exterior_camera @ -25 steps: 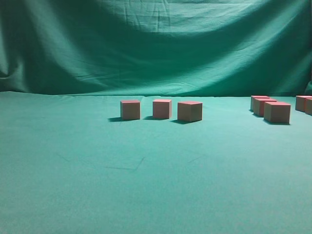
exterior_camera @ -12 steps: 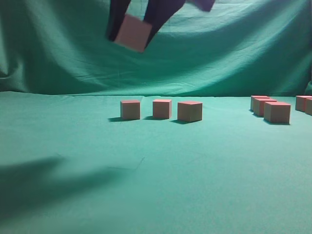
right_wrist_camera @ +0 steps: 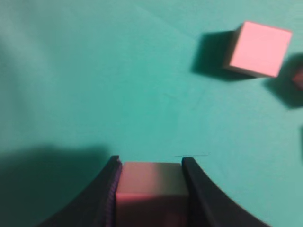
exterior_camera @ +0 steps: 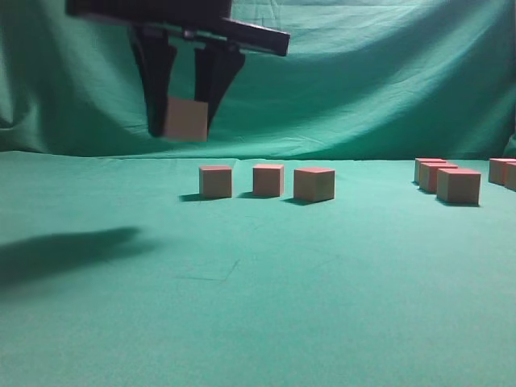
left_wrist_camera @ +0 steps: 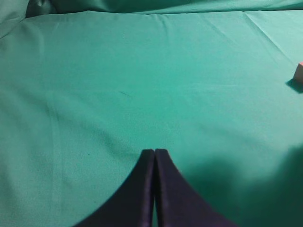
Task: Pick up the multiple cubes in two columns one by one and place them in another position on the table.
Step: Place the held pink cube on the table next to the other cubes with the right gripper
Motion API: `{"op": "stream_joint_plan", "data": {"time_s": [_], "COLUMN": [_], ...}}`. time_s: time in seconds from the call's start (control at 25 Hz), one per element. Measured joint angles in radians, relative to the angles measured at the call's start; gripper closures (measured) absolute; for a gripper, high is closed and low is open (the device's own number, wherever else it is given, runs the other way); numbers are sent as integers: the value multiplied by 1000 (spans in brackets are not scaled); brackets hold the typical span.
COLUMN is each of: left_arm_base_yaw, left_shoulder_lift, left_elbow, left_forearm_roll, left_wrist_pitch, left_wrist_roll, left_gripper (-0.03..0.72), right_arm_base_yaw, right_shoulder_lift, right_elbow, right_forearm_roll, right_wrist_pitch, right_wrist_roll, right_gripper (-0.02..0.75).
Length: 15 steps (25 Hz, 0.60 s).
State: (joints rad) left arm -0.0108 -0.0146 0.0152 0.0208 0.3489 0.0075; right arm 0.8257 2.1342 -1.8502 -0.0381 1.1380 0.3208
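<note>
My right gripper (exterior_camera: pixel 184 129) hangs at the upper left of the exterior view, shut on a pink cube (exterior_camera: pixel 187 119) held above the green table (exterior_camera: pixel 258 306). It is left of and above a row of three cubes (exterior_camera: pixel 215 181), (exterior_camera: pixel 268 180), (exterior_camera: pixel 314 184). The right wrist view shows the held cube (right_wrist_camera: pixel 150 182) between the fingers of my right gripper (right_wrist_camera: pixel 150 163), with a table cube (right_wrist_camera: pixel 259 48) ahead to the right. More cubes (exterior_camera: pixel 458 185) stand at the far right. My left gripper (left_wrist_camera: pixel 154 151) is shut and empty over bare cloth.
A draped green backdrop (exterior_camera: pixel 322 72) rises behind the table. Further cubes (exterior_camera: pixel 501 170) sit at the right edge. In the left wrist view a cube (left_wrist_camera: pixel 298 72) shows at the right edge. The arm's shadow (exterior_camera: pixel 64 250) lies on the left cloth.
The right gripper came into view from above with the cube and has moved down and left, now upright above the table left of the row of three.
</note>
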Motion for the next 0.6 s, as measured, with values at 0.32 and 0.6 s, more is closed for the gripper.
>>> {"op": "stream_joint_plan", "data": {"time_s": [0.32,0.6], "left_arm_base_yaw": [0,0], "left_shoulder_lift": [0,0], "left_elbow": [0,0], "left_forearm_roll": [0,0], "left_wrist_pitch": [0,0], "left_wrist_roll": [0,0], "left_gripper": [688,688], "right_arm_base_yaw": [-1,-1], "right_shoulder_lift": [118,143], "right_elbow": [-134,-149], "right_forearm_roll": [-103,-140], "right_wrist_pitch": [50,39], "right_wrist_roll": [251,313], "right_gripper": [475,475]}}
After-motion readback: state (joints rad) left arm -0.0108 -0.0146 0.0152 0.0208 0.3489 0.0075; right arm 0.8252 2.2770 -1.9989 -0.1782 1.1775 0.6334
